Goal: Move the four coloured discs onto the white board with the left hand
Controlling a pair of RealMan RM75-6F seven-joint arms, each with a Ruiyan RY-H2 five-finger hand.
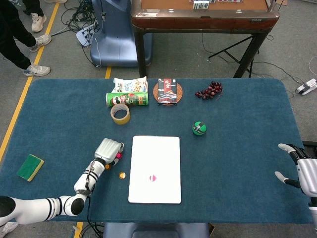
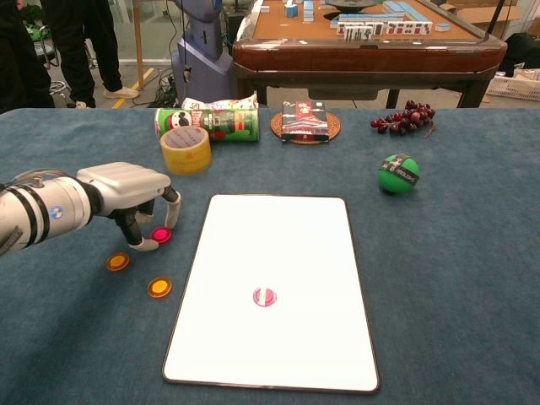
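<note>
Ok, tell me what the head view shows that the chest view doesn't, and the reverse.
Only the head view shows the right hand, open at the table's right edge, and the green-and-yellow sponge at far left.

Only the chest view shows the left hand's fingertips closing round the magenta disc.

Both show the left hand, the white board with one striped disc on it, the green ball and the tape roll.

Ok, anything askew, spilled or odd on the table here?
Only the chips can lies on its side behind the tape roll, with a snack bag behind it. Nothing looks spilled or damaged. The left hand is at the pink disc.
</note>
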